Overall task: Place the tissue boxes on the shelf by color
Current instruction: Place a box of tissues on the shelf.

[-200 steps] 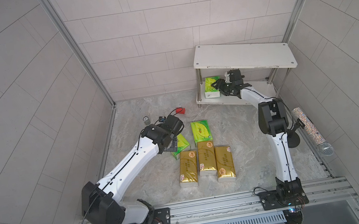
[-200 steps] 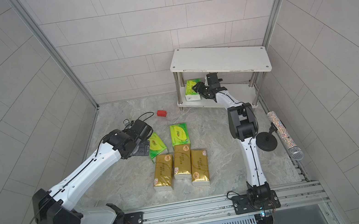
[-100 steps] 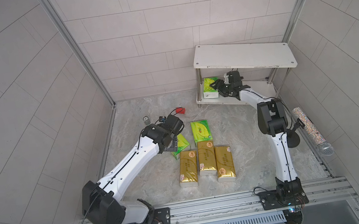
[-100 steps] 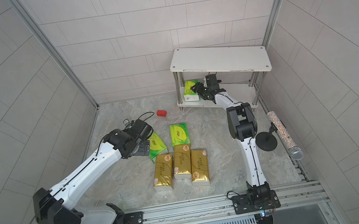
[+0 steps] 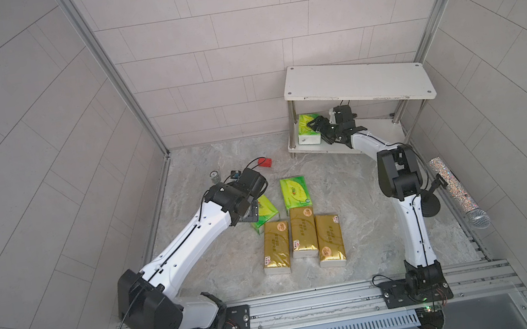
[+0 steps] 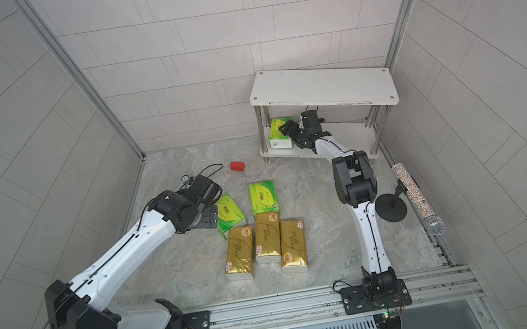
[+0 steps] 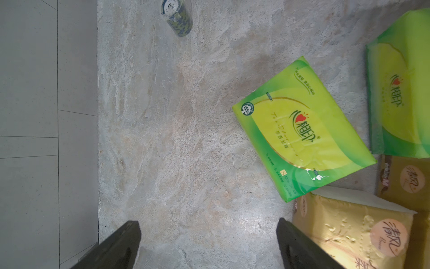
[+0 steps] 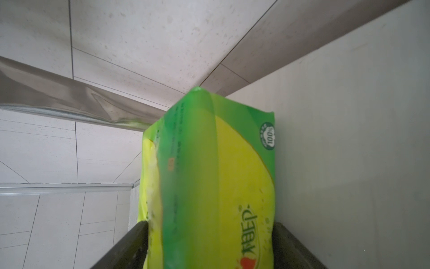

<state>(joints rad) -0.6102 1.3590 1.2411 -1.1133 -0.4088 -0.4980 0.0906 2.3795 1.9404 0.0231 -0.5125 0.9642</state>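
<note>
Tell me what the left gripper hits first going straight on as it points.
Probably the bare grey marble tabletop: the left gripper points down at it, with the nearest green-yellow tissue pack off to one side.

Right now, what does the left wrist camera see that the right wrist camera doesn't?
Only the left wrist view: a tilted green pack and a second green pack on the marble floor, gold packs, a little can, and the left claw open over bare floor. Only the right wrist view: the shelved green pack between the fingers of the right claw, beside a white shelf board and a shiny post. Both: dark claw fingers, green-yellow wrapping, and a tiled wall.
</note>
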